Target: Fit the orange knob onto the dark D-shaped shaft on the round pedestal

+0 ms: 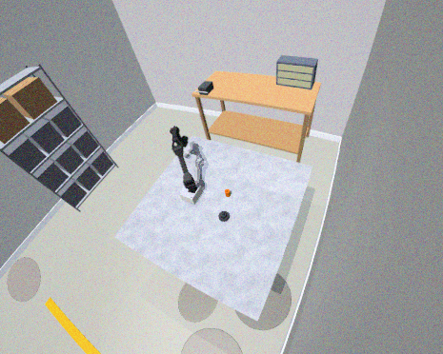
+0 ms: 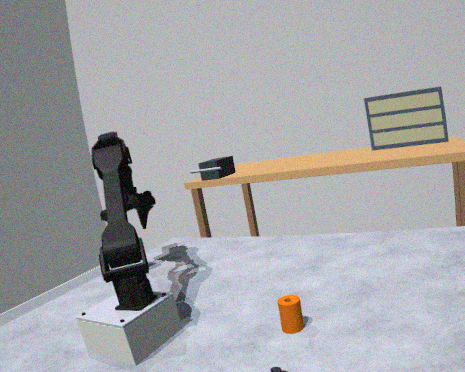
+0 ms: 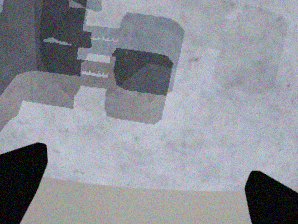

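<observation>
The orange knob [image 1: 228,193] [image 2: 291,315] stands upright on the pale mat, its hole facing up. The round dark pedestal [image 1: 224,216] sits on the mat on the near side of the knob; in the exterior view only the top of the dark shaft [image 2: 276,370] shows at the bottom edge. The shaft's flat side cannot be made out. My gripper [image 2: 144,226] [image 3: 149,169] is open and empty, raised high beside the arm, well away from the knob. The wrist view shows neither knob nor pedestal.
The arm's white base block [image 1: 191,195] [image 2: 129,332] stands on the mat [image 1: 251,247] [image 2: 384,300]. A wooden bench [image 1: 256,90] [image 2: 309,167] with a drawer box [image 1: 295,73] [image 2: 406,119] and a small dark box [image 1: 206,88] [image 2: 217,168] is behind. A shelf rack [image 1: 75,151] is at the left.
</observation>
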